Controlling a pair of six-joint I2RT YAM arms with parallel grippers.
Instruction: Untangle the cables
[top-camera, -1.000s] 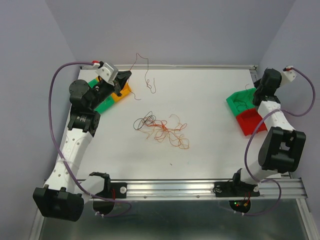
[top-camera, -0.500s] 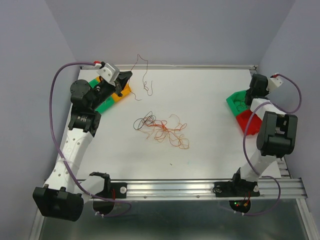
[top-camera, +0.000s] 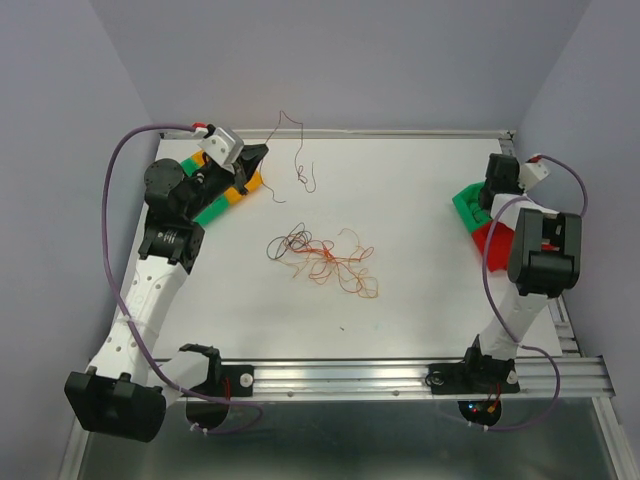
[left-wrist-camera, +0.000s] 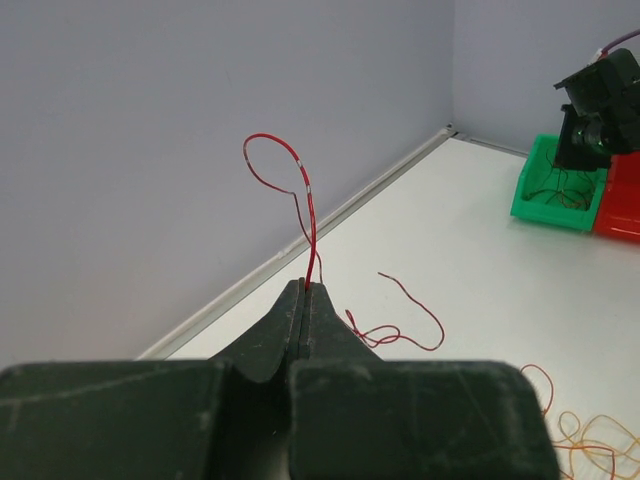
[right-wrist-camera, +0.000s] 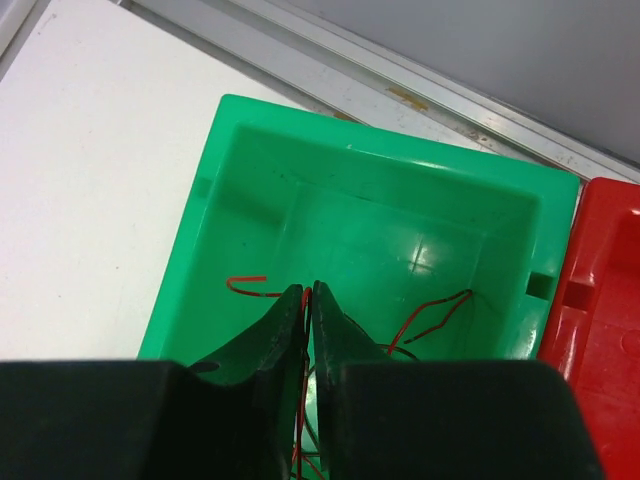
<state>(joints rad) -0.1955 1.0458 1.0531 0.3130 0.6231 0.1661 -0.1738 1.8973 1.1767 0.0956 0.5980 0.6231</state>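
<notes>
Sprawling cable tangle (top-camera: 322, 258): I see it mid-table, orange, red and dark strands crossed.
Left gripper (left-wrist-camera: 305, 290): pinched tight on a lifted red wire (left-wrist-camera: 310, 215), near the far-left corner.
Right gripper (right-wrist-camera: 307, 292): over the green bin (right-wrist-camera: 215, 200), fingers a slit apart. One of the bin's red strands (right-wrist-camera: 247, 281) runs into the slit; I cannot tell whether it is gripped.
Red bin (right-wrist-camera: 600, 290): touching the green one.

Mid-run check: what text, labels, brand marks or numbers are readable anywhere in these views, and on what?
No readable text in any view.
The green bin: plain, no label.
The red bin: plain, no label.
The table: unmarked.
The left pincer and right pincer: no print shows.
The red cable in the left pincer: no tag.
</notes>
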